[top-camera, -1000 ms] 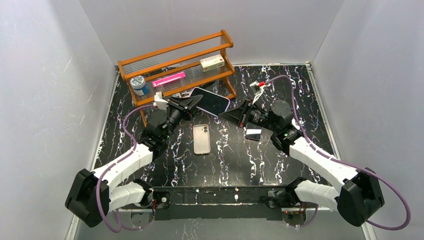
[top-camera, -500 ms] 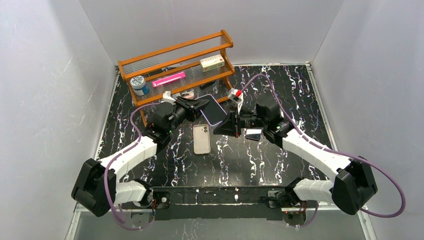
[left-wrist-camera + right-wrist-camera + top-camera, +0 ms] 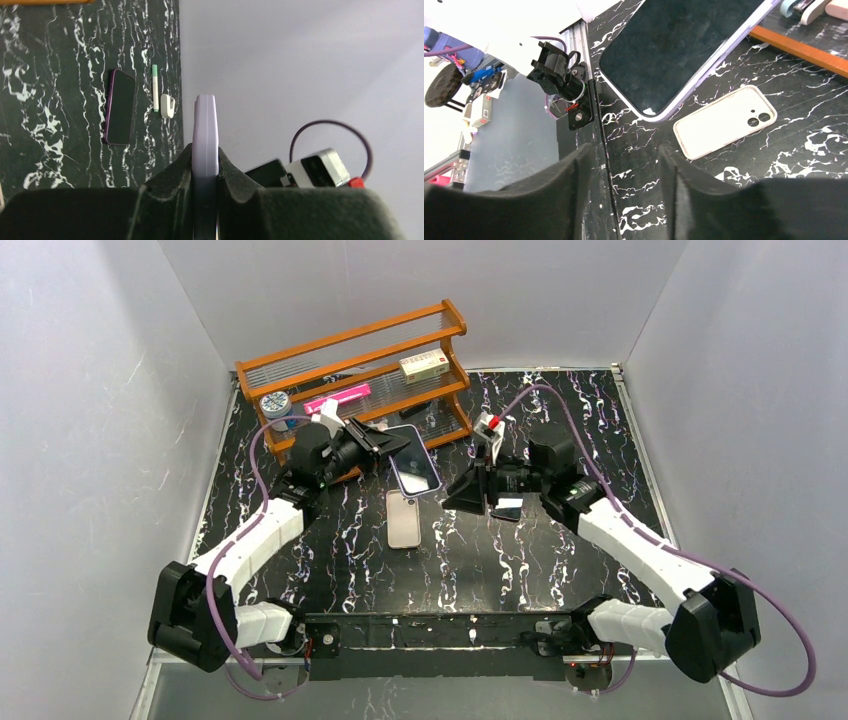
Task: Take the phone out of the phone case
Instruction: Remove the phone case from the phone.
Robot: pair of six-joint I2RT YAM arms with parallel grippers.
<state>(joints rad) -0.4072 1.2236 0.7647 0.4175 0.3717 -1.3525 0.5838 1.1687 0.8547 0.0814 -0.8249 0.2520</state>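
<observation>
While still clamping the phone (image 3: 415, 465) with left gripper (image 3: 392, 443), backed right gripper (image 3: 452, 495) off, jaws spread and empty; case (image 3: 205, 130) seemingly still on.

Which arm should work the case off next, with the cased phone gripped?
Right. The right gripper is empty, jaws open, facing the cased phone, while the left gripper is clamped on its edge.

The rack (image 3: 350, 375) stands at the rear left of the worktop (image 3: 500, 560). The left hand (image 3: 385, 443) holds the phone (image 3: 415, 462) in front of the rack, above the worktop. An empty phone (image 3: 404, 519) case lies flat just nearer. The right hand (image 3: 462, 492) sits to their right, touching neither.
</observation>
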